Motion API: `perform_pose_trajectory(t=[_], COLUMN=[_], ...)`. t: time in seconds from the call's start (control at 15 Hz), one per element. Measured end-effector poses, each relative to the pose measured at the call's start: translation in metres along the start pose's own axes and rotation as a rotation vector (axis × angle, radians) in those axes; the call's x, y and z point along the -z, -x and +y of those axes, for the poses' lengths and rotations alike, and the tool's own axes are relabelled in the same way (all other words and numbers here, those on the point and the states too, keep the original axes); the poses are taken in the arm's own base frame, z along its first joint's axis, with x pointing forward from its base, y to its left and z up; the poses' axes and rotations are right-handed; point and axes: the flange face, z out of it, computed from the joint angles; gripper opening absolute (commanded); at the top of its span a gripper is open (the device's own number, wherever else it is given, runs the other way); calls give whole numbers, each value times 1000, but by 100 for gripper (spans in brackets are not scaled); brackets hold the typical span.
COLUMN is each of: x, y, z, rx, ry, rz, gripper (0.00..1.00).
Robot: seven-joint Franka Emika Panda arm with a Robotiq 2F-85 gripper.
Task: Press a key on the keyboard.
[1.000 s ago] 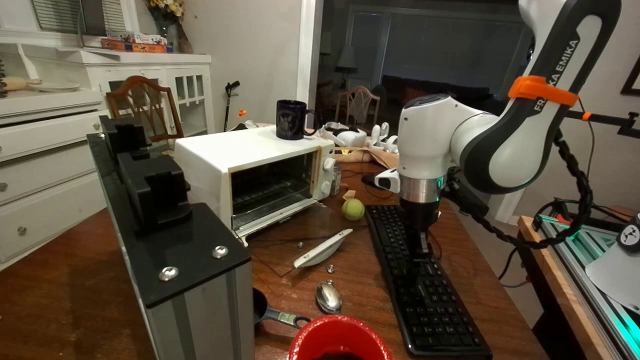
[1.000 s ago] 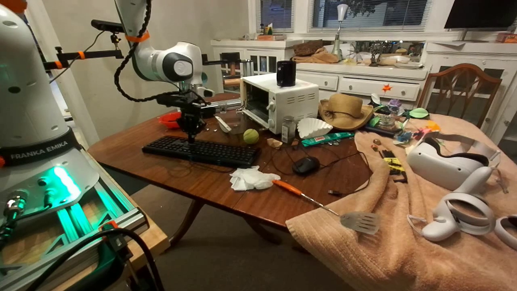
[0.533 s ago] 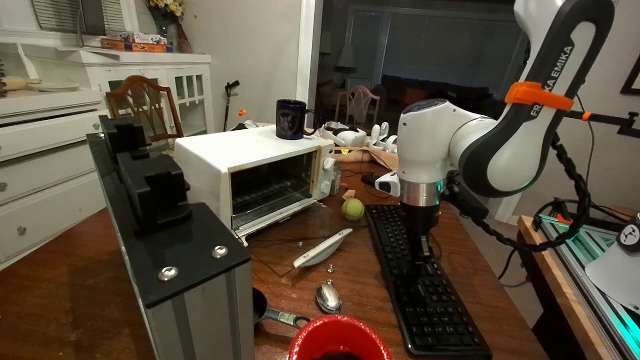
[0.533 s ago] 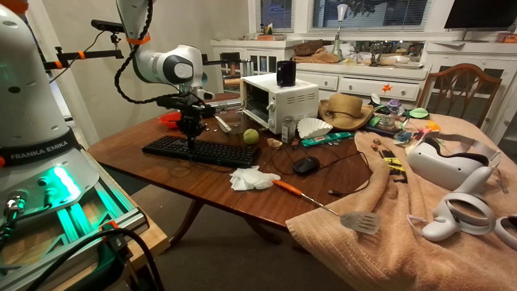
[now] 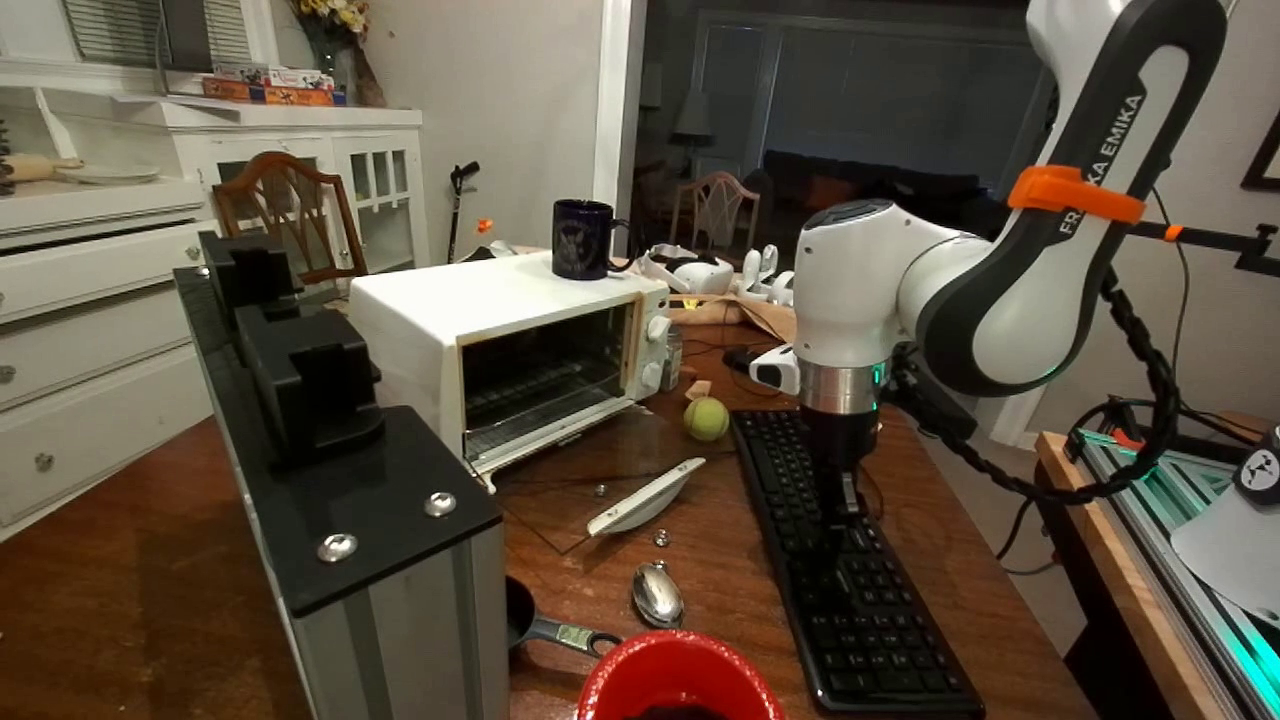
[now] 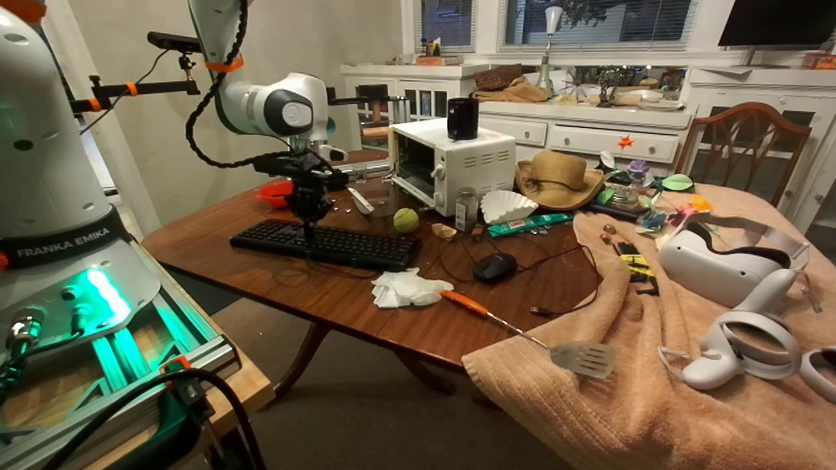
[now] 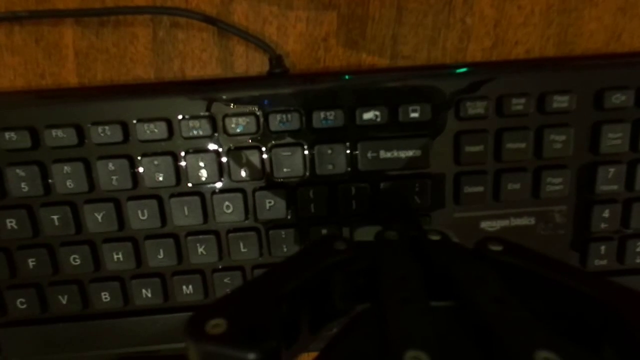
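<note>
Where the black keyboard [image 6: 333, 246] is seen lying flat on the brown table [image 6: 339, 295], the gripper [image 6: 309, 234] is held pointing down over it, at three o'clock of the P key [image 7: 270, 205] in the wrist view. Jaws noted narrow, drawn together; contact cannot be told. From the keyboard, in an exterior view: white toaster oven [image 6: 483, 163] sighted at two, black mouse [image 6: 494, 267] at three, crumpled tissue [image 6: 403, 291] at four.

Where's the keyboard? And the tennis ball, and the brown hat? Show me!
Keyboard [image 7: 271, 206], in the wrist view: on its P key.
Tennis ball [image 5: 707, 419], in an exterior view: on the middle of the side facing the camera.
Brown hat [image 6: 560, 170], in an exterior view: on its crown, above the band.
</note>
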Motion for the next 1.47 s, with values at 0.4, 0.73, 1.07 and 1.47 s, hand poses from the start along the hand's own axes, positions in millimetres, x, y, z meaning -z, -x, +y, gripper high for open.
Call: perform_pose_trajectory(t=[0.4,0.73,1.07,1.47], x=[0,15,55,113], y=[0,3,24,49], z=[0,1,8,15], rx=[11,5,-41,-81], ry=[0,7,5,-7], rz=[0,26,95,223], gripper=[0,0,34,80])
